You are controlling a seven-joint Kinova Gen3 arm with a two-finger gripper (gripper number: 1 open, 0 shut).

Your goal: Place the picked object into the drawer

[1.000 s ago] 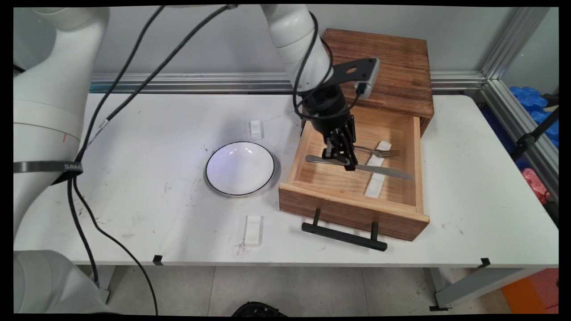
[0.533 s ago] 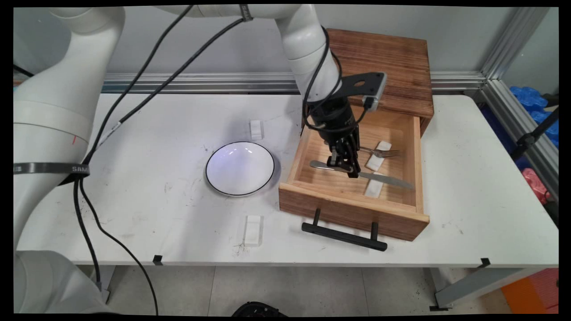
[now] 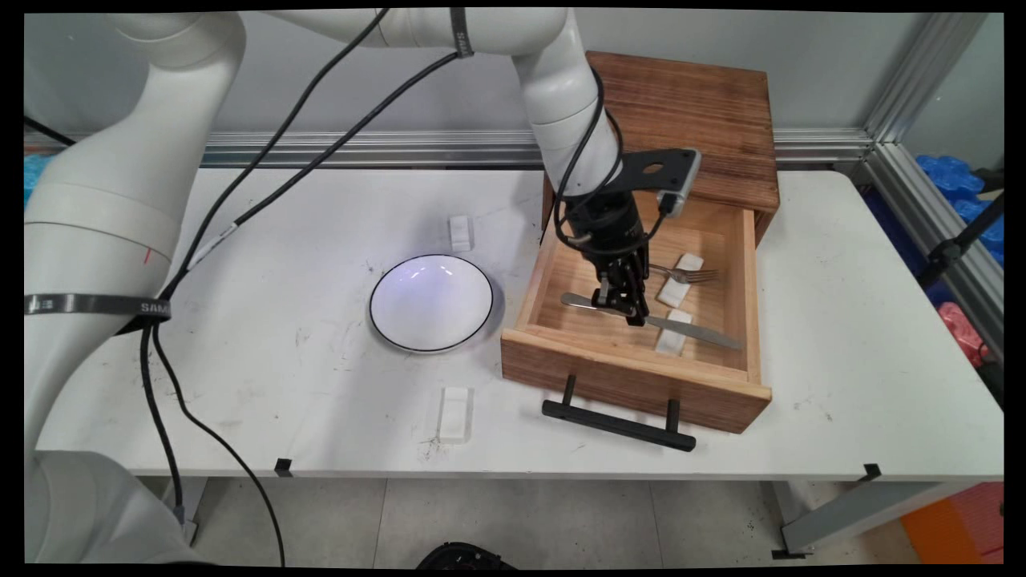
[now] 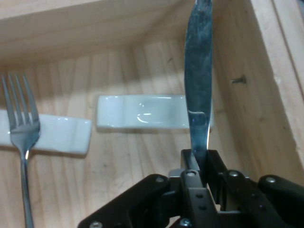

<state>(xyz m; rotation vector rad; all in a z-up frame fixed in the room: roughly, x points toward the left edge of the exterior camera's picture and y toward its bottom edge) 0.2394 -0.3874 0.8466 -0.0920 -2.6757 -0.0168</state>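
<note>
Knife gripped inside open drawer

Hand [image 3: 628, 308] is lowered into the drawer [image 3: 633, 365], clamped on the knife [image 3: 693, 330] partway along its length. Knife lies roughly level, handle end toward the drawer's left wall, blade toward the right front corner. In the hand view the blade [image 4: 198, 71] passes over a white rest [image 4: 142, 112] on the drawer floor. Fork [image 3: 688, 274] lies behind the knife, its tines on a second white rest [image 3: 678, 282], apart from the hand. Drawer is pulled out from a wooden cabinet [image 3: 697, 120], black handle [image 3: 617, 424] facing front. White bowl [image 3: 431, 303] stands on the surface [image 3: 280, 264] left of the drawer, between two small white blocks [image 3: 454, 411].
</note>
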